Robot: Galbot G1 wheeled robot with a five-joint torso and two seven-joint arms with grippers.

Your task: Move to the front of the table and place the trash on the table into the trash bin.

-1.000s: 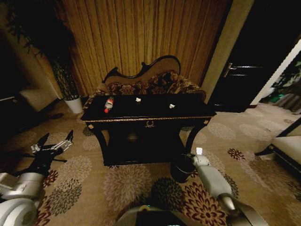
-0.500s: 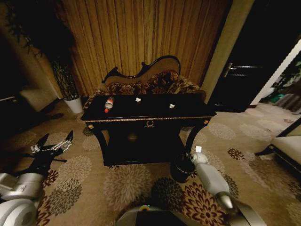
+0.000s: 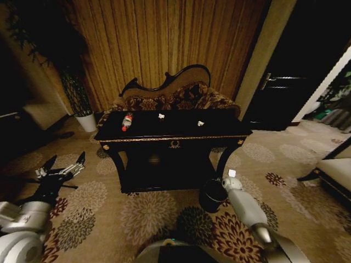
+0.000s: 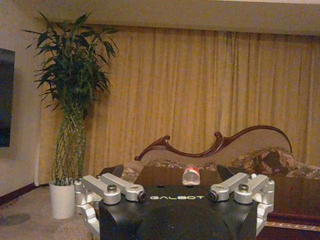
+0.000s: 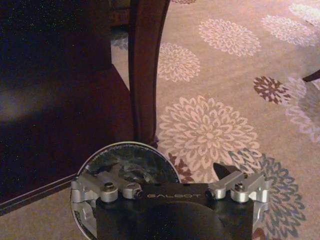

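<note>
Starting at the far left of the head view, the left claw [image 3: 64, 164] is held higher than the tabletop, well apart from the tabletop [image 3: 175, 127], its dark fingers spread wide and holding nothing. Behind it a tall plant in a white pot [image 3: 86, 121] stands against the curtain [image 3: 164, 44].

The glossy black tabletop, trimmed in gold along its front edge with a gold ornament [image 3: 174, 144] at the centre, stands square ahead of the robot, with the carved sofa [image 3: 175, 96] just behind its far edge. Near the far left corner lies the bottle [image 3: 127, 120], red cap and red-white label, on its side; the left wrist view catches its red cap [image 4: 190, 175] end-on above the claw body. Further right, near the far edge, sits a small white scrap [image 3: 161, 115], and right of centre a second scrap [image 3: 201, 123].

Below the tabletop's front right corner, beside the right front leg [image 3: 224, 159], the trash bin [image 3: 211, 195] stands on the carpet. The right claw [image 3: 229, 178] hovers at the bin's rim; in the right wrist view its dark fingers [image 5: 220, 170] reach over the bin's round opening [image 5: 127, 157], spread wide apart.
</note>
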